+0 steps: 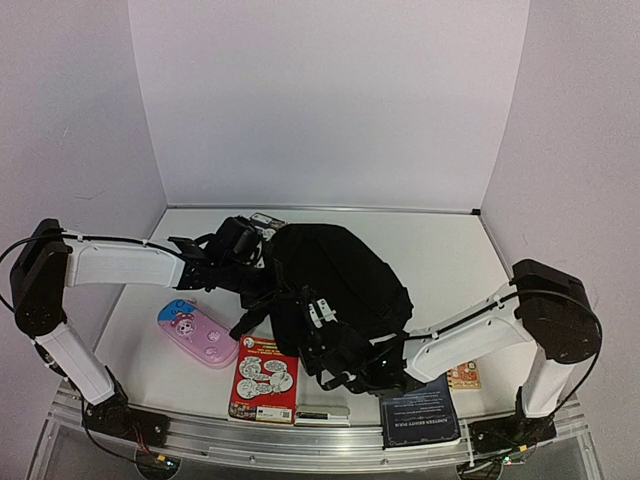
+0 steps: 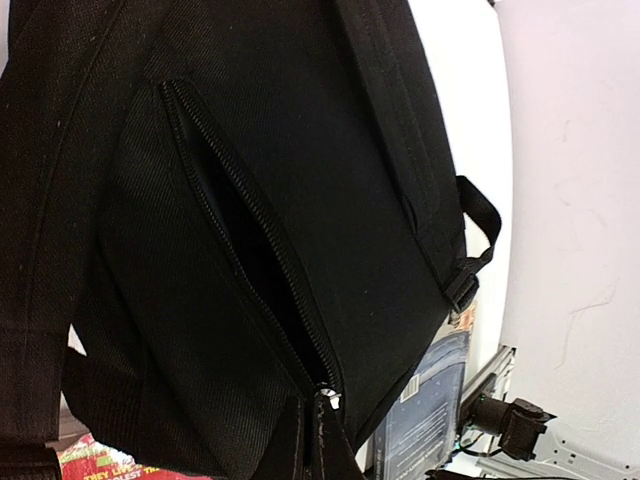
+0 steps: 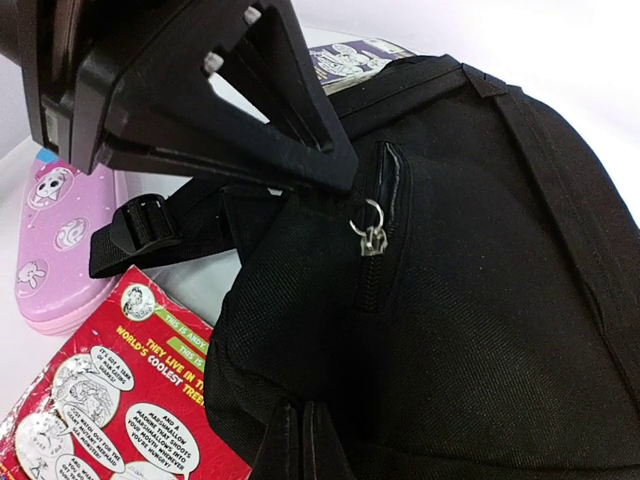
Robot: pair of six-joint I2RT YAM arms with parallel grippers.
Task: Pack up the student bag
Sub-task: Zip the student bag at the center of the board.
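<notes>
The bag (image 1: pixel 345 270) lies in the middle of the table (image 1: pixel 450 260), between the two arms. The left arm (image 1: pixel 120 265) reaches in from the left to the bag's far left side. Its jaws are clenched on the black cloth at the end of a zipper, right next to the zipper pull (image 3: pixel 371 232). Along that zipper a pocket (image 2: pixel 250 240) gapes open. The right arm (image 1: pixel 470 345) comes in from the near right. Its jaws are clenched too, pressed against the bag's near left part, though I cannot tell if any cloth is pinched between them. A pink case (image 1: pixel 197 335) lies to the bag's left. A red comic book (image 1: pixel 264 378) lies just beside its near edge.
</notes>
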